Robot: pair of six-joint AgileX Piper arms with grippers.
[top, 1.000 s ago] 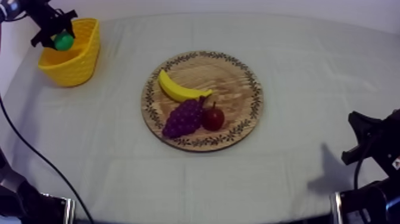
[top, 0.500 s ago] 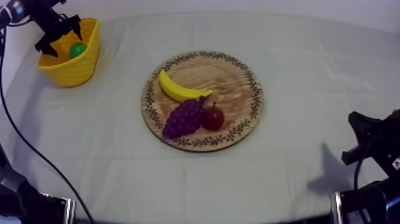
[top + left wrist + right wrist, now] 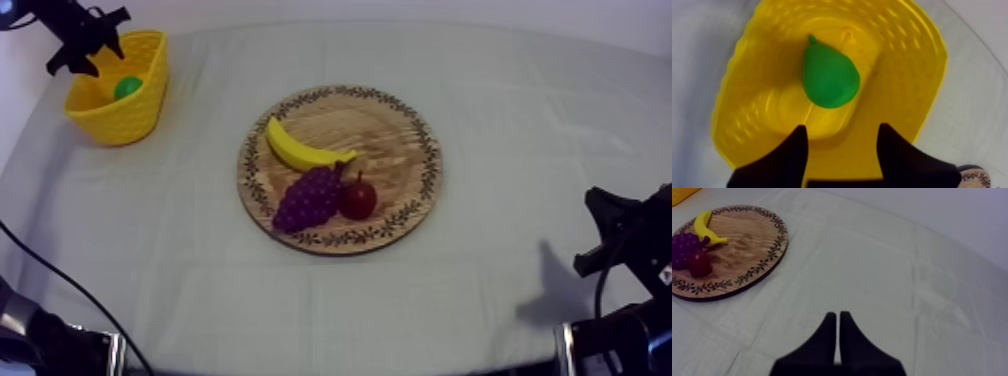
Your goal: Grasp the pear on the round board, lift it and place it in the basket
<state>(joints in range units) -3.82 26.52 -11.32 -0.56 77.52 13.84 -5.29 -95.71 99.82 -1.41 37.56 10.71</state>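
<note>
The green pear (image 3: 829, 75) lies loose on the bottom of the yellow basket (image 3: 932, 65), its stem end toward the basket wall. My left gripper (image 3: 842, 145) hangs open above it, both fingers apart and holding nothing. From above, the pear (image 3: 127, 87) shows inside the basket (image 3: 125, 115) at the table's far left, with my left gripper (image 3: 88, 55) just over the basket's back rim. My right gripper (image 3: 838, 323) is shut on nothing, low over the cloth, and sits at the table's near right (image 3: 612, 235).
The round wooden board (image 3: 400, 150) lies mid-table with a banana (image 3: 300, 150), a bunch of grapes (image 3: 308, 197) and a small red fruit (image 3: 357, 198). The right wrist view has the board (image 3: 737, 243) well beyond my right gripper, across bare cloth.
A second ago my left gripper held the pear over the basket. It has let go, the pear now lies in the basket, and the open gripper has risen and drawn back.
</note>
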